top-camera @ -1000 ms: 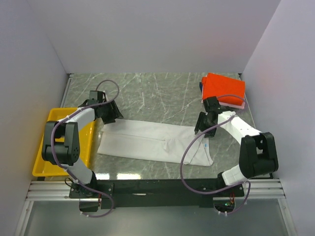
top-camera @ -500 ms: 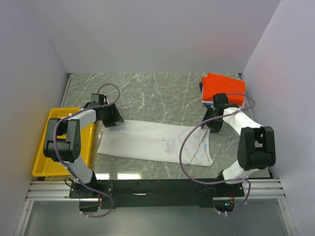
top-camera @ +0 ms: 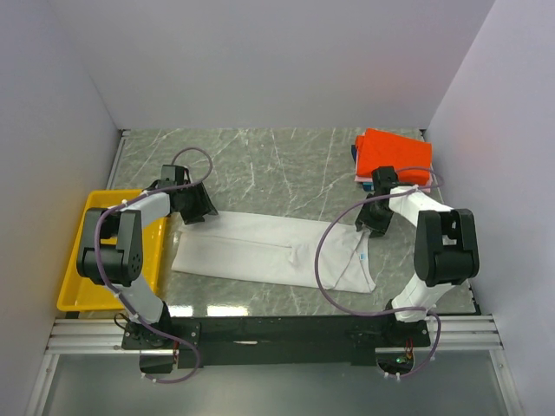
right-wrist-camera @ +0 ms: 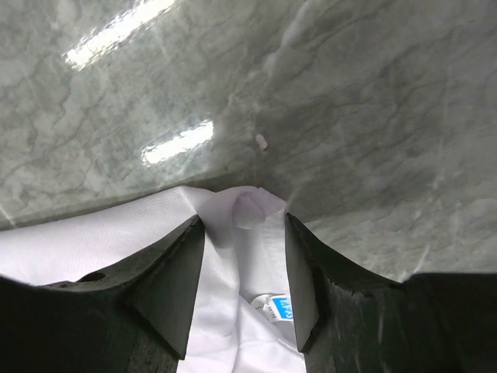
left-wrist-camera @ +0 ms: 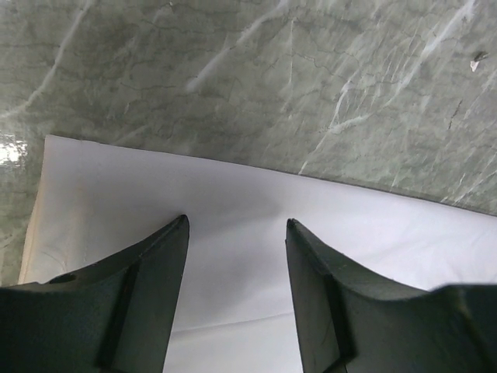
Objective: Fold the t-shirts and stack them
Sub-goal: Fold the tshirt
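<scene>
The white shirt (top-camera: 269, 251) is thin, soft cloth. I judge it to be light and limp: it will hang down and lose its shape when it is lifted, and one layer can slide over another. It is not fragile. A pinch that takes all the layers at an edge or a corner should hold it best, with one hold at each end so that the strip stays stretched.

It lies flat on the table (top-camera: 277, 165) as a long strip, already folded lengthwise, running from 9 o'clock to 3 o'clock across the near half. The orange shirt (top-camera: 395, 154) lies on top of the folded stack in the far corner, at about 1 o'clock, well apart from the strip.

The left gripper (left-wrist-camera: 237, 225) is over the strip's far corner at the 9 o'clock end. Its fingers stand apart with nothing between them. The white cloth is spread under them, and its far edge runs a little beyond the tips, toward 12 o'clock. I cannot tell whether the tips touch the cloth.

The right gripper (right-wrist-camera: 242, 220) is at the 3 o'clock end, at the neck. Its fingers are also apart, in a middling gap. The folded collar edge sits just between the tips, not yet pinched, and the neck label (right-wrist-camera: 278, 308) lies by the right finger, toward 6 o'clock.
</scene>
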